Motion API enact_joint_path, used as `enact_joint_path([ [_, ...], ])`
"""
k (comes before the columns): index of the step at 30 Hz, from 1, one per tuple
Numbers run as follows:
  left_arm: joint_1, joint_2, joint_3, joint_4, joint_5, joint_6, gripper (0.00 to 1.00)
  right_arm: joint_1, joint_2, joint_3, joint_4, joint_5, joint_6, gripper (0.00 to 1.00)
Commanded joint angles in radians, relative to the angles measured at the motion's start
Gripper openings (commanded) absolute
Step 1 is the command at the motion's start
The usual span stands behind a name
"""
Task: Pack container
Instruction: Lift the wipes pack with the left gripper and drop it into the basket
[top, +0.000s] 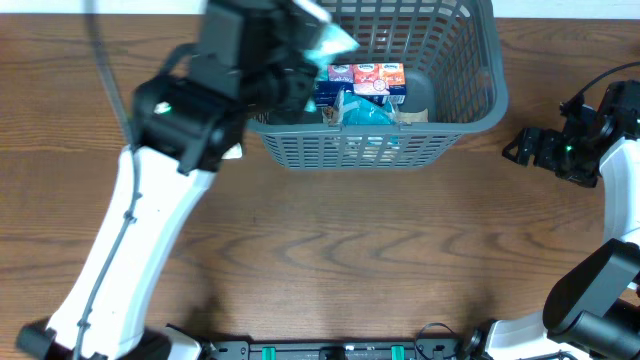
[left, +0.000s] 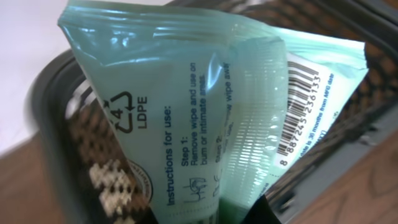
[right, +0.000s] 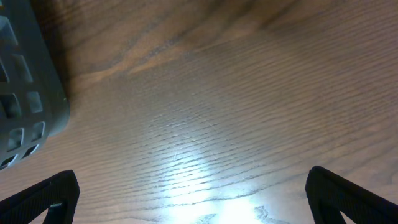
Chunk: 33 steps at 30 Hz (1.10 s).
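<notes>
On the left, my left arm reaches over the table (top: 320, 250) to the far edge. Its left pincer (top: 308, 50) is squeezed tight on a light green wipes packet (left: 186, 112). The packet hangs above the left end of the container (top: 440, 140). In the left wrist camera I can read "LDPE" and "Instructions for use" on the packet, and I can see a bar code on its right side. The dark lattice wall is blurry behind it.

The container is a big dark grey basket. It sits at the far edge of the table, a little right of the middle. Inside it, three small cartons (top: 366, 78) stand in a row: blue, pink and orange. A teal bag (top: 372, 113) lies just in front of them, by the near wall.

On the right, my right pincer (top: 522, 148) is near the right edge of the table, beside the basket but not touching it. Its fingers (right: 43, 196) are spread wide apart, with nothing between them but bare wood below.
</notes>
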Motion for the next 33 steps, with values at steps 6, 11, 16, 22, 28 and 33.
enact_joint_path([
  [6,-0.102,0.097,0.071,0.013,-0.071,0.369,0.06,0.010,-0.005,-0.001,0.008,-0.008,-0.007,0.99],
  [11,-0.092,0.161,0.071,0.052,-0.100,0.422,0.06,0.010,-0.005,-0.001,0.006,-0.008,-0.008,0.99],
  [16,-0.060,0.220,0.071,0.119,-0.104,0.443,0.06,0.010,-0.005,-0.001,0.006,-0.008,-0.008,0.99],
  [22,-0.012,0.287,0.071,0.159,-0.103,0.463,0.06,0.010,-0.005,-0.001,0.006,-0.008,-0.008,0.99],
  [28,0.008,0.388,0.071,0.154,-0.104,0.463,0.06,0.010,-0.005,-0.001,0.006,-0.008,-0.008,0.99],
  [33,0.007,0.451,0.071,0.154,-0.103,0.462,0.06,0.010,-0.005,-0.001,0.002,-0.008,-0.008,0.99],
])
